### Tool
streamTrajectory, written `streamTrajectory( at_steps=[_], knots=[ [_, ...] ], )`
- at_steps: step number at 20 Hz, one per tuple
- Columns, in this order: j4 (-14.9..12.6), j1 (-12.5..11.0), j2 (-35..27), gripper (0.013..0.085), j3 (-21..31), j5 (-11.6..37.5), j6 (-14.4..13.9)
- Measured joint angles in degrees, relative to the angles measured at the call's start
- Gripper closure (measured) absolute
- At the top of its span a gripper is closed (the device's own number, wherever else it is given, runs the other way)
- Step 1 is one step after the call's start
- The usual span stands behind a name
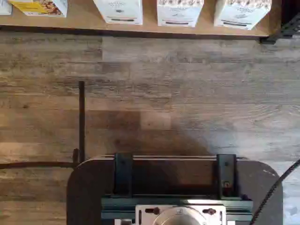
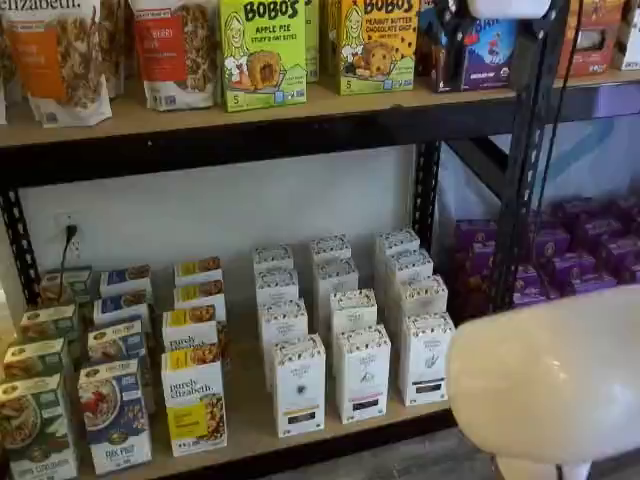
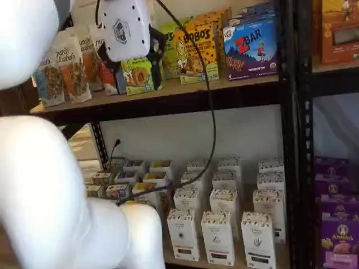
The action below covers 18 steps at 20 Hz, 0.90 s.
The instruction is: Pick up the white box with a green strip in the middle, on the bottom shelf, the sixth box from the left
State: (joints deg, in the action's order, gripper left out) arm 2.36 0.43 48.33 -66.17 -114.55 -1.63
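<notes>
With the jaws wide and empty, lower the arm and centre them on the white box [image 2: 425, 358] at the bottom shelf [image 2: 247, 422] front, clear of the neighbouring carton [image 2: 362, 372].

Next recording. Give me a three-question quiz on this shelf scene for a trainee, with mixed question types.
1. True or false: the white box with the plant sprig has already been lifted off the bottom shelf.
2. Which goods stand on the upper shelf? A: glass bottles. B: Bobo's boxes. C: tin cans.
3. Fill the blank: the white cartons on the bottom shelf stand in ___ columns running front to back.

Key: 1 false, it stands at the front of its column on the board. 2 B. 3 three.
</notes>
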Motion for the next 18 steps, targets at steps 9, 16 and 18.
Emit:
streamTrajectory(
  at_steps=[9, 16, 18],
  knots=[
    [5.67, -4.08, -1.61, 0.0130, -0.05, 0.63, 1.81],
    [5.77, -4.13, -1.23, 0.0130, 2.63, 3.85, 2.17],
    [5.61, -3.70, -1.24, 0.0130, 3.82, 5.21, 1.99]
  ],
)
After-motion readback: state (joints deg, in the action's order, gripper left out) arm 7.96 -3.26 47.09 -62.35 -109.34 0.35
